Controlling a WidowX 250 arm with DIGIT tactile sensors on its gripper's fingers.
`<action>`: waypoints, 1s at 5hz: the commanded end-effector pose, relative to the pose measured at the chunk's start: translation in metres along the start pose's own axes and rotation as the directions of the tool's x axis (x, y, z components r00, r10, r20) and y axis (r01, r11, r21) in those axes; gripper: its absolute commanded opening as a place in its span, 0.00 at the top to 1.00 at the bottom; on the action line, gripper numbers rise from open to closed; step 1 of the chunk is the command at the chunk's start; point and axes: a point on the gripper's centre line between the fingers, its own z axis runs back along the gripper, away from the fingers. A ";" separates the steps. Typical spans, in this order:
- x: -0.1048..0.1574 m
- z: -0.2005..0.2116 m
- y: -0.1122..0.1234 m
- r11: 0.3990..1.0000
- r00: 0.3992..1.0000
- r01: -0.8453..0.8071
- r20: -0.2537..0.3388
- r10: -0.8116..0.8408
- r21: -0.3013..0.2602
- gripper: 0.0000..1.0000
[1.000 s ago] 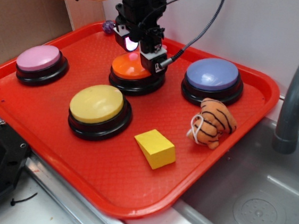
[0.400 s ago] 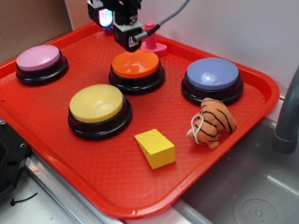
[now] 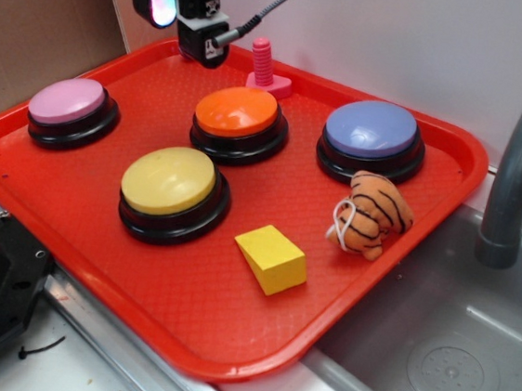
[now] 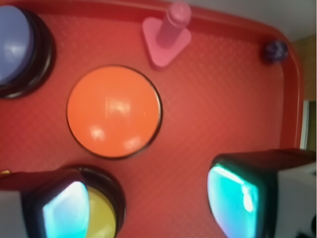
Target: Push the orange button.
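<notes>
Hovering above the rear left part of the red tray [image 3: 451,169], the gripper [image 3: 174,4] hangs clear of every object and holds nothing. In the wrist view its two fingers [image 4: 237,196], each with a glowing teal pad, stand well apart with open tray between them, so the gripper is open. The orange button [image 3: 237,114] sits on its black base in the middle of the tray's rear row, between the pink button [image 3: 68,102] and the blue button [image 3: 370,130]. The yellow button [image 3: 169,182] lies in front of it. A pink screw-shaped toy [image 3: 263,65] stands upright just behind the orange button. A yellow block [image 3: 271,259] and a striped plush tiger [image 3: 371,215] rest near the tray's front right. A grey sink [image 3: 451,346] adjoins the tray on the right.
</notes>
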 end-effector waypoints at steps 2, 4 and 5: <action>-0.010 0.044 0.020 0.998 0.997 -0.069 0.041 0.069 -0.004 0.00; -0.021 0.055 0.025 0.996 0.995 -0.093 0.028 0.093 -0.004 0.00; -0.025 0.059 0.027 0.995 0.994 -0.104 0.020 0.104 -0.009 0.00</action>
